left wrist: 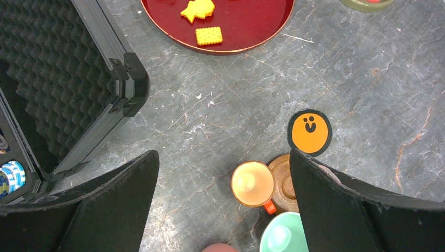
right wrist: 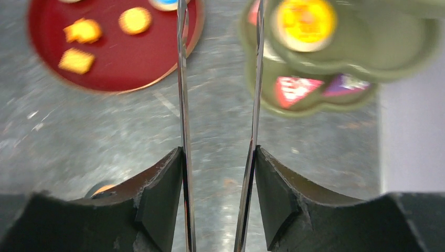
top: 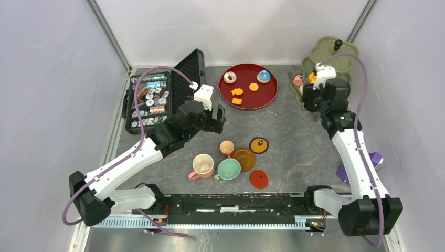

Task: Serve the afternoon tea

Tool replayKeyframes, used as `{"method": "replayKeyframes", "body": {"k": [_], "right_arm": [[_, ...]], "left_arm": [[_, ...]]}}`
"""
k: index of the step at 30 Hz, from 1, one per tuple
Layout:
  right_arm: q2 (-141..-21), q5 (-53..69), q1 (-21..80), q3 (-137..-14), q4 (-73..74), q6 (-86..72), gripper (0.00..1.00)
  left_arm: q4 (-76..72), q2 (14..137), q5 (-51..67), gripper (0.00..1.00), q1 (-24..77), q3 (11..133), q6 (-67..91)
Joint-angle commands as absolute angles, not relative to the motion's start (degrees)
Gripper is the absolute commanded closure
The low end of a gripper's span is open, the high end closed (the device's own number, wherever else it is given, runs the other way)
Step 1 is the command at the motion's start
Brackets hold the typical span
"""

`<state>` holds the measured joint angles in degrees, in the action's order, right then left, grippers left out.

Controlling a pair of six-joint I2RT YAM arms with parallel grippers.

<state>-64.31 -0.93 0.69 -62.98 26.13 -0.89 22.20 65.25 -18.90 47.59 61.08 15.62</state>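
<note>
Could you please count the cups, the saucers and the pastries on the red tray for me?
Cups: 3 (pink cup, mint cup, small orange cup)
Saucers: 3 (brown saucer, orange face saucer, red saucer)
Pastries on the red tray: 5 (white donut, blue donut, round biscuit, fish biscuit, square biscuit)
Total: 11

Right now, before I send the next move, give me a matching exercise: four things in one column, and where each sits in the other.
1. square biscuit
2. tongs
3. smiley disc
4. yellow round pastry

A. on the green tiered stand
B. flat on the bare table
C. on the red tray
D. in the jaws of the right gripper

Pairs: 1-C, 2-D, 3-B, 4-A
</note>
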Motion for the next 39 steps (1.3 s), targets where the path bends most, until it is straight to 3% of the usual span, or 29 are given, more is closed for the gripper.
{"method": "replayKeyframes", "body": {"k": [1, 7, 17, 39], "right_arm": [[-62.91, 9.30, 8.07, -59.00, 19.42, 1.76, 0.43], [-72.72, 8.11, 12.77, -59.96, 10.90, -3.83, 0.42], [-95.18, -2.37, 13.27, -77.07, 12.86, -10.00, 0.42], [-113.36, -5.92, 13.74, -89.82, 12.63, -15.16, 0.40]], "left_arm": [[19.34, 64.91, -17.65, 0.00, 47.37, 61.08, 16.59], [19.34, 65.23, -18.01, 0.00, 47.37, 60.93, 16.61], [19.42, 65.18, -21.11, 0.00, 47.30, 59.76, 15.57], [19.08, 67.03, -21.07, 0.00, 47.29, 60.12, 15.38]]}}
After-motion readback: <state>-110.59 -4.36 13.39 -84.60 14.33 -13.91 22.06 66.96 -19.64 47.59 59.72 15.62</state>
